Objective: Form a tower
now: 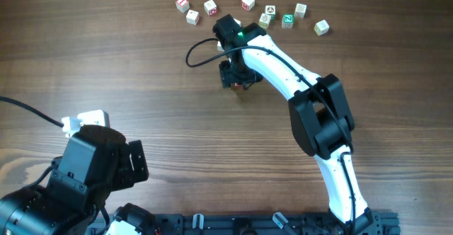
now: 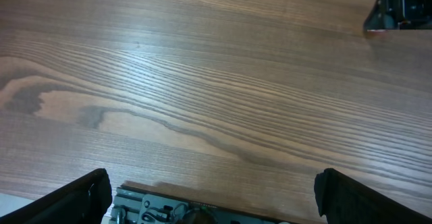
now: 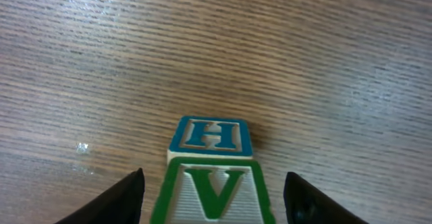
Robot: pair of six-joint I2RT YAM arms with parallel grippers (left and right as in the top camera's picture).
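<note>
In the right wrist view, a pale cube with a green V (image 3: 214, 191) sits between the fingers of my right gripper (image 3: 214, 200). A gap shows on each side of it, so the gripper is open. A cube with a blue H (image 3: 211, 136) lies just beyond the V cube and looks lower. Together they form the tower. From overhead, the right gripper (image 1: 236, 76) covers the tower, and only a reddish edge (image 1: 241, 86) shows. My left gripper (image 2: 212, 193) is open over bare wood with nothing between its fingers.
Several loose cubes lie in a row at the far edge, from a red-marked one (image 1: 182, 4) to a pale one (image 1: 321, 27). A black cable (image 1: 202, 51) loops left of the right wrist. The left arm (image 1: 92, 168) rests at the near left.
</note>
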